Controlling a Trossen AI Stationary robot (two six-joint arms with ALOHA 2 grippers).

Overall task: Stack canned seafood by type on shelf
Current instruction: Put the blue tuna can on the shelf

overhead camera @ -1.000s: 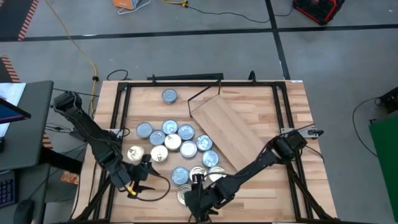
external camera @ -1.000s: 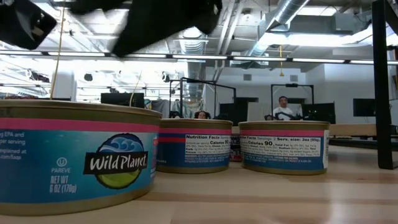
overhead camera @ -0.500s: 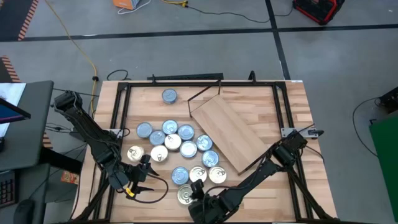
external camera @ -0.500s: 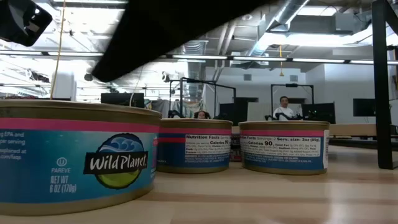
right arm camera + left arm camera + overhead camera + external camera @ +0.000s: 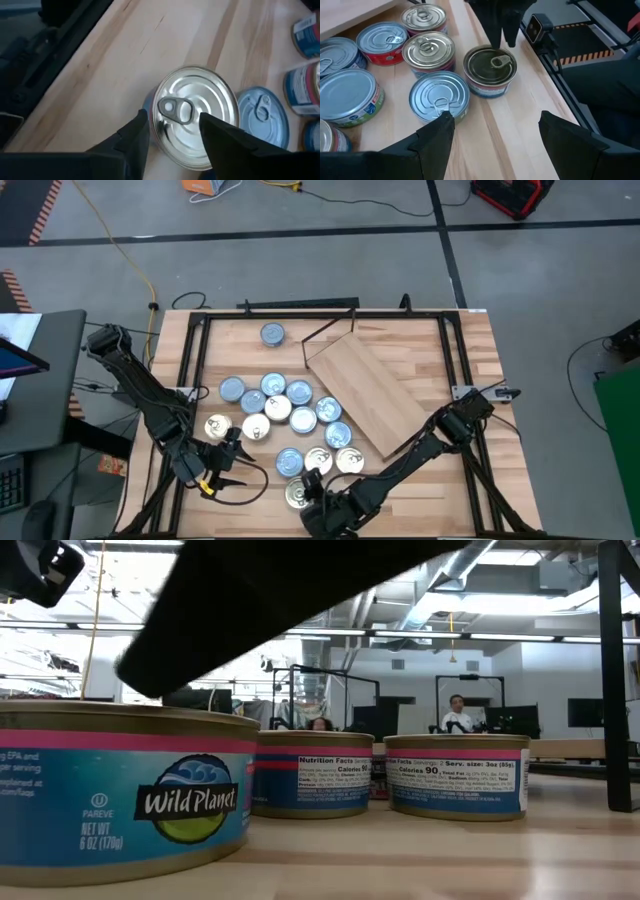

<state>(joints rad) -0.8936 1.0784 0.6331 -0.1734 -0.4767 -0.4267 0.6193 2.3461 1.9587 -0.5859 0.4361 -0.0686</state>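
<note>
Several canned seafood tins (image 5: 285,415) stand in a cluster on the tabletop, left of centre, and one lone tin (image 5: 272,334) stands near the far edge. The shelf (image 5: 365,395), a light-wood board with a thin dark frame, lies slantwise beside them. My right gripper (image 5: 172,120) is open over the silver lid of the nearest tin (image 5: 197,117) (image 5: 297,495). Its fingers stand on either side of the pull tab (image 5: 175,109). My left gripper (image 5: 495,120) waits open left of the cluster, pointing at that same tin (image 5: 490,67), with nothing between its fingers. My right gripper comes at the nearest tin from above, slanting down from the right side, its fingertips (image 5: 502,42) at the right part of the lid. Whether they touch the lid I cannot tell. The tin stands flat on the table.
Dark metal rails (image 5: 300,310) run round the tabletop. Bare wood lies right of the shelf and along the near edge. In the low view three blue-labelled tins (image 5: 120,790) stand in a row, and people (image 5: 455,712) sit in the room beyond.
My right gripper has drawn back a little toward the table's near edge and sunk slightly over the nearest tin, uncovering its lid. It has also rolled about its own pointing line. The tins have stayed where they were.
</note>
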